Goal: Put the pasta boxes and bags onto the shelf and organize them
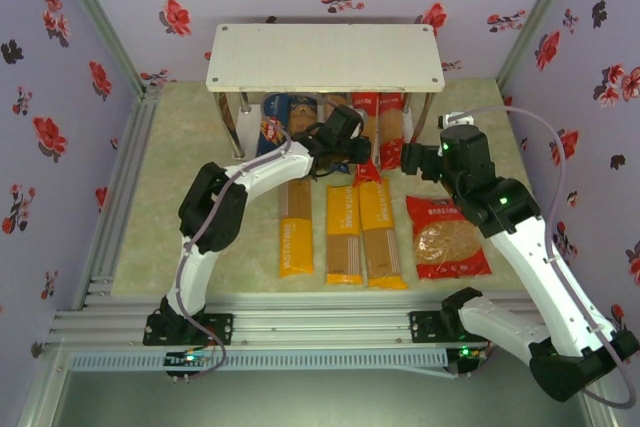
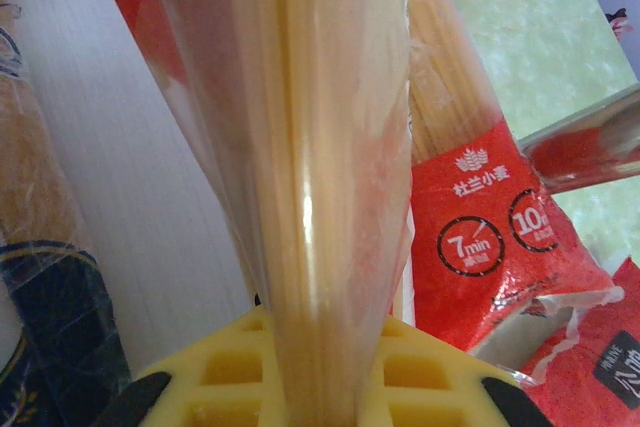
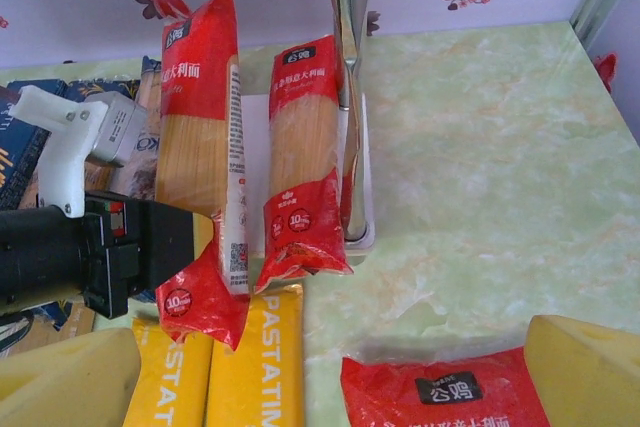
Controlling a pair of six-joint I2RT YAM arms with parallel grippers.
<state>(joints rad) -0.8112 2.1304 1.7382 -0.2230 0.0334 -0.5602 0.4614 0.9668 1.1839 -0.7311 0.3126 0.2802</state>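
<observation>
Three long yellow-orange packets (image 1: 343, 234) lie side by side on the table, and there is one wide red bag (image 1: 447, 237) of short pasta. There are two long red packets (image 3: 305, 177). At the one shelf (image 1: 325, 57), one dark blue pack and two brownish ones can be counted, though an arm may hide more.

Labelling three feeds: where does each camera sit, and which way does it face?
Top external: above, behind the bases, looking down on the shelf; left gripper and right gripper show.
Left wrist: on the left arm, looking along its held red bag; yellow fingers show.
Right wrist: on the right arm, facing the shelf; own fingertips show.
Shared by both wrist views: that bag.
</observation>
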